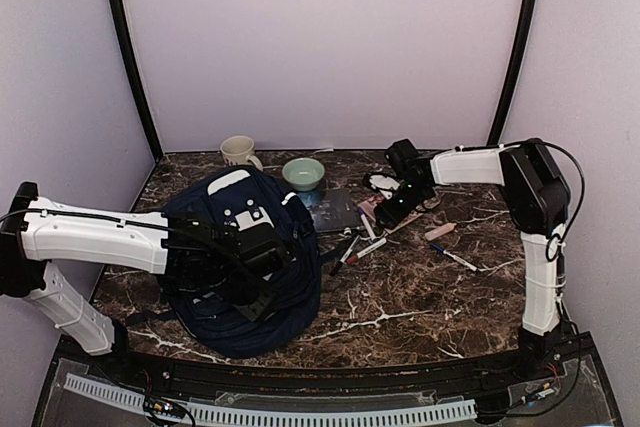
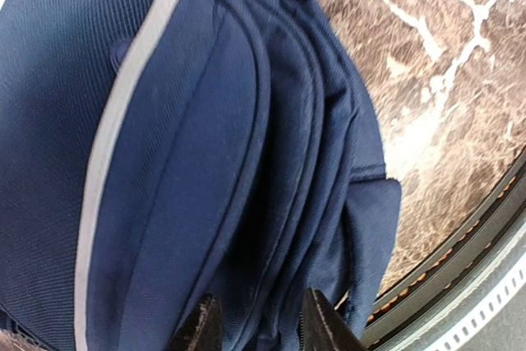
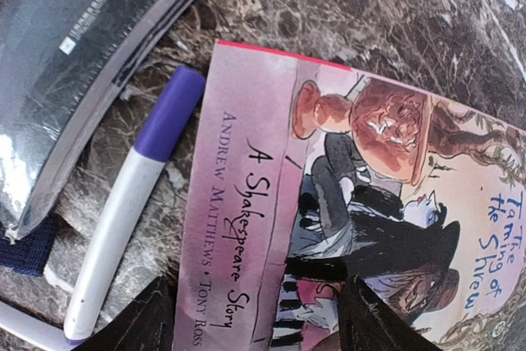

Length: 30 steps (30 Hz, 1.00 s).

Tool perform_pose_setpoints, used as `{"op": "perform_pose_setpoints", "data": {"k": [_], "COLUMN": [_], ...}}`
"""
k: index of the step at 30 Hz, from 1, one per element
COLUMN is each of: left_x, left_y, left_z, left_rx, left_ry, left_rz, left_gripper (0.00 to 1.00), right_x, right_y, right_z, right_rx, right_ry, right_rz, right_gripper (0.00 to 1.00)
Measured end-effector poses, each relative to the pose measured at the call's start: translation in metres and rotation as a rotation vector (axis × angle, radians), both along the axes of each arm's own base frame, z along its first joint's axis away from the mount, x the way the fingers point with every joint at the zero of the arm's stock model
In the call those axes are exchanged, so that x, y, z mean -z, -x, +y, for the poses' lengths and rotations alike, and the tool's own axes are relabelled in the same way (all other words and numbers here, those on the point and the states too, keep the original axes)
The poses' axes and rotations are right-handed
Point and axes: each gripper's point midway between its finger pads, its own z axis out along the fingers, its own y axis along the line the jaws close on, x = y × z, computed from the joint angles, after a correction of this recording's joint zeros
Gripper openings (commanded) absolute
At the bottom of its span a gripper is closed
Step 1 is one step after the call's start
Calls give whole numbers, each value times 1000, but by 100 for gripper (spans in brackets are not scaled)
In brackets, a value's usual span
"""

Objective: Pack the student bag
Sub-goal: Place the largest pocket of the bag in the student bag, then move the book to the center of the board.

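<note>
Student bag (image 1: 245, 277): navy fabric, likely soft and slumping; lies left-centre on the marble table (image 1: 400, 307). Best taken by seam or strap. Left gripper (image 2: 259, 326) at its folds, jaws narrow; cannot tell if pinching. Right gripper (image 3: 259, 318) spread wide over Shakespeare paperback (image 3: 345, 203).

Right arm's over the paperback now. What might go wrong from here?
The paperback lies flat on the table, so the right gripper may slip off it. The marker close beside it could get nudged or pinched too. The backpack shows no opening under the left gripper.
</note>
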Motion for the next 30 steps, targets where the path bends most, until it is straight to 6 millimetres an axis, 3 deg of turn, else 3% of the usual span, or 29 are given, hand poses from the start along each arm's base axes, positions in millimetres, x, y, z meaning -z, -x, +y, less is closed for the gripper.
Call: {"op": "perform_pose_setpoints", "data": {"k": [6,10,17,25,28,30], "left_x": [-16,-24,-41,-35,-34,-36], "left_y": [-8,-13,-21,-28,-28,-30], "left_z": [-9,-15,-35,-59,-62,-64], "left_rx": [2,11,34,56,57,54], "left_ry": [28,47,101,110,119,128], "left_rz": [-40,-64,-98,-97,-97,-105], "left_gripper": [37,38,38,38,41,45], "right_x": [5,7,9,8,-7,-26], "right_y": [5,19,66,110,122,110], "right_z": [-3,-10,-30,-53,-56,-52], "right_rx": [-52,-119,-311,-434,-427,-387], "right_ry": [42,73,131,145,83,19], "right_rz": [-8,-9,26,143,220,215], "right_gripper": [50,42,40,43,47,53]}}
